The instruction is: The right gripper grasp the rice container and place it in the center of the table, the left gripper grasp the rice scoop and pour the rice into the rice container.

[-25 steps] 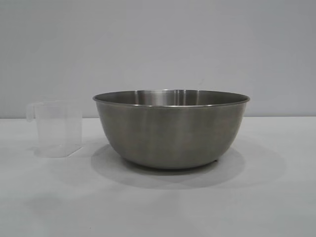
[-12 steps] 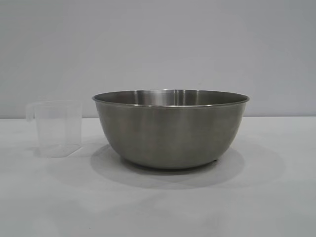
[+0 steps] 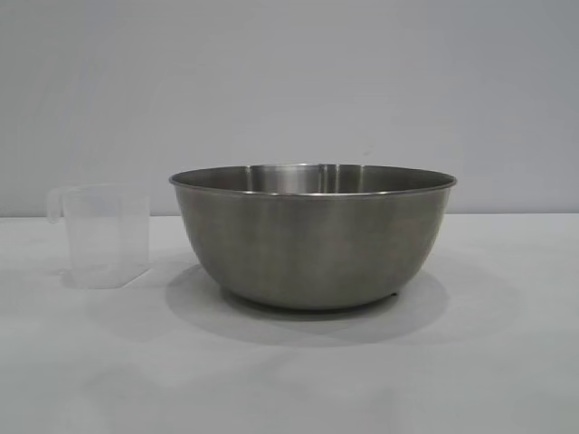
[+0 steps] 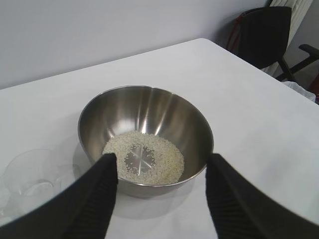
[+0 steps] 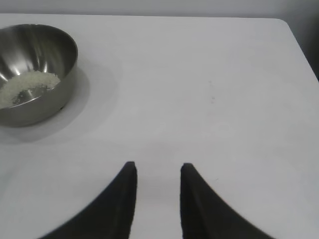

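Unmoved: white table (image 3: 507, 362), grey wall (image 3: 289, 81)

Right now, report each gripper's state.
Left gripper: jaws open, holding nothing, facing the rice container.
Right gripper: jaws open, holding nothing, over the table.

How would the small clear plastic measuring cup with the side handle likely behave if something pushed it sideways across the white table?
The small clear plastic measuring cup looks thin-walled and empty, so it is probably very light and would slide easily. It stands upright on a narrower base, so a push near its rim might tip it.
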Controlling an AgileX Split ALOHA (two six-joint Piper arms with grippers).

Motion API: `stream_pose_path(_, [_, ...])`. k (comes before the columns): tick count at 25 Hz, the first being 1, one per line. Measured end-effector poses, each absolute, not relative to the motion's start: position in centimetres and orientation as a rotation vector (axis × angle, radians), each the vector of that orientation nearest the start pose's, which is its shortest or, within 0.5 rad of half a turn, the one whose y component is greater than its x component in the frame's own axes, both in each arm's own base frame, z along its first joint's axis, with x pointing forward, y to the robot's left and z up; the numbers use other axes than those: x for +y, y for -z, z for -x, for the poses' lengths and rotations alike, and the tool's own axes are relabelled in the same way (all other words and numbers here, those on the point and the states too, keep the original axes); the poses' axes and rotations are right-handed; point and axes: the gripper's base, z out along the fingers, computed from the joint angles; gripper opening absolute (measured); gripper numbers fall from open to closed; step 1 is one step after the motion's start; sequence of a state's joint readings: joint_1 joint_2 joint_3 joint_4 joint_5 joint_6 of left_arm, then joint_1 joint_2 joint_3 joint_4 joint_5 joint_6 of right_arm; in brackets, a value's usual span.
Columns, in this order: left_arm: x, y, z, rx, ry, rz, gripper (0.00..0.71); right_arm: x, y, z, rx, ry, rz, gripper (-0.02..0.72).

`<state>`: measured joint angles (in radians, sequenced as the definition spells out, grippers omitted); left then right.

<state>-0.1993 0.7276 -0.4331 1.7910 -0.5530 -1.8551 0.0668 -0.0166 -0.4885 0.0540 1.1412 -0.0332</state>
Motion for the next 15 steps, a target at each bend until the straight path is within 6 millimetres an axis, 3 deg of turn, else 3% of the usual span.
stream_pose_path(15, [-6.62,-28.50,-13.28,1.834,0.586,-0.438,0.347,0.38,-26.77,1.00,2.117,-0.085,0.111,0.216])
